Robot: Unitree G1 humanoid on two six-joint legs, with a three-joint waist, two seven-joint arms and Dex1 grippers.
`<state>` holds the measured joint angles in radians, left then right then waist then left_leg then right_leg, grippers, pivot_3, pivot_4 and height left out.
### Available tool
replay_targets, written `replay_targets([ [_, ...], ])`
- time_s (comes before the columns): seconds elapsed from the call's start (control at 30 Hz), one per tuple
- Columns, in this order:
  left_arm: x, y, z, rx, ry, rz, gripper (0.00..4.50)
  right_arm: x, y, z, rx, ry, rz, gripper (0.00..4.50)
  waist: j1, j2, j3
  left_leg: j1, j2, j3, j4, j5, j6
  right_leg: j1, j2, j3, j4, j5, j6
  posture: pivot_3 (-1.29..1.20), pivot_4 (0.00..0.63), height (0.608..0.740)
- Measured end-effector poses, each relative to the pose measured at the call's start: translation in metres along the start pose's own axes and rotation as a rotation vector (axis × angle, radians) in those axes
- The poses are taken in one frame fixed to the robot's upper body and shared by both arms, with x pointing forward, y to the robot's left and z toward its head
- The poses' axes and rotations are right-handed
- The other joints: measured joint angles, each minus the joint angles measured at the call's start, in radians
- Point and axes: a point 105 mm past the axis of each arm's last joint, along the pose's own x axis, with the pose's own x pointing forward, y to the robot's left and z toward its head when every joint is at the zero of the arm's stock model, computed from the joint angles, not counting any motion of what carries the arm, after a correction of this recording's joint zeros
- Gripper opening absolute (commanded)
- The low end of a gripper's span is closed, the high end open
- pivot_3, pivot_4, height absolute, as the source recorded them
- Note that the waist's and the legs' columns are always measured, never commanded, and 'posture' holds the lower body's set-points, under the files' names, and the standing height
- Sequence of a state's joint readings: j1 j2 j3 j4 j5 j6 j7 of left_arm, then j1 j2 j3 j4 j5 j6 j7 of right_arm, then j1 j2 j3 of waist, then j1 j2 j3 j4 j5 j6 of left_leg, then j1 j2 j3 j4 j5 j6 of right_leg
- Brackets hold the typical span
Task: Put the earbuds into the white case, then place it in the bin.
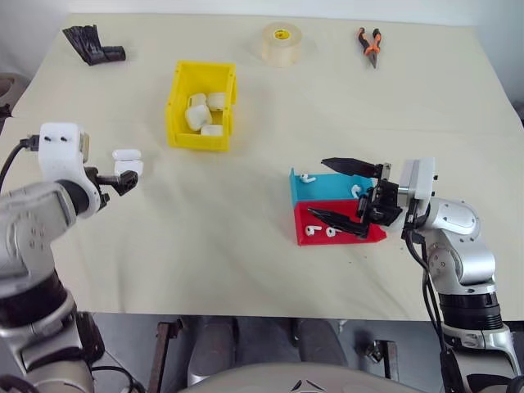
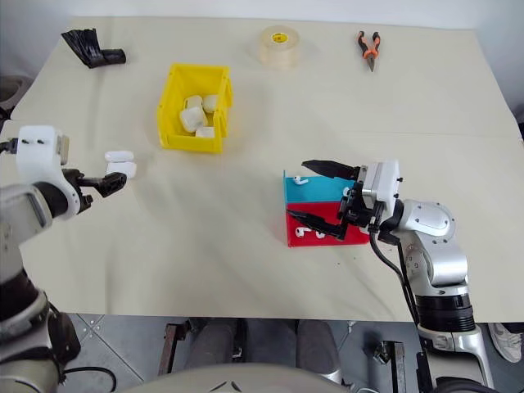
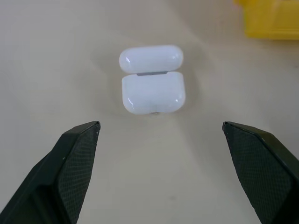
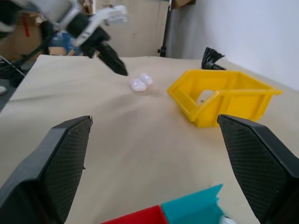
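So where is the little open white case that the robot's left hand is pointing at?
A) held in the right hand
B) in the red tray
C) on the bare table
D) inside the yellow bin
C: the open white case lies on the table, in front of the open left gripper, apart from the yellow bin.

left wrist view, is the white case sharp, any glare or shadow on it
Left wrist view: the white case is fairly sharp, with small bright glints on its glossy lid and body and a soft shadow on the table beneath; the black fingers in the foreground look softer. Left eye view: the case is small, evenly lit.
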<state>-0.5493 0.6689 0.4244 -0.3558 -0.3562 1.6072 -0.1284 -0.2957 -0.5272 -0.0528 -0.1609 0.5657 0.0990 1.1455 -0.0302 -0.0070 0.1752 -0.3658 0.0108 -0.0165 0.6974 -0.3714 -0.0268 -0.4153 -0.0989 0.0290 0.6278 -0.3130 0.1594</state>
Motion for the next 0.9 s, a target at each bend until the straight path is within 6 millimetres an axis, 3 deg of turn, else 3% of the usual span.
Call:
replay_targets([
  [0.13,0.017,0.003,0.008,-0.020,0.087,-0.007,4.46,0.006,0.003,0.005,0.011,-0.007,0.030,4.50,0.001,0.000,0.000,-0.001,0.000,0.000,0.000,0.000,-0.001,-0.001,0.000,0.000,0.000,0.000,0.000,0.00,0.150,0.740],
  [0.33,0.044,-0.003,0.006,0.018,0.158,-0.018,4.46,0.016,0.008,0.008,0.015,-0.023,0.062,4.50,0.002,0.000,0.000,-0.002,0.000,0.000,0.001,0.000,-0.001,-0.002,0.000,0.000,0.000,0.000,0.000,0.00,0.150,0.740],
  [0.57,0.057,-0.008,0.019,0.052,0.130,-0.011,4.46,0.019,0.015,0.011,0.015,-0.042,0.055,4.50,0.002,0.000,0.000,-0.003,0.000,0.000,0.001,0.001,-0.001,-0.003,0.000,0.000,0.001,0.000,0.000,0.00,0.150,0.740],
  [0.9,0.068,-0.007,0.015,0.033,0.154,0.004,4.46,0.019,0.017,0.011,0.022,-0.042,0.036,4.50,0.002,0.000,0.000,-0.003,0.000,0.001,0.001,0.001,-0.001,-0.003,0.000,0.000,0.002,0.000,0.000,0.00,0.150,0.740],
])
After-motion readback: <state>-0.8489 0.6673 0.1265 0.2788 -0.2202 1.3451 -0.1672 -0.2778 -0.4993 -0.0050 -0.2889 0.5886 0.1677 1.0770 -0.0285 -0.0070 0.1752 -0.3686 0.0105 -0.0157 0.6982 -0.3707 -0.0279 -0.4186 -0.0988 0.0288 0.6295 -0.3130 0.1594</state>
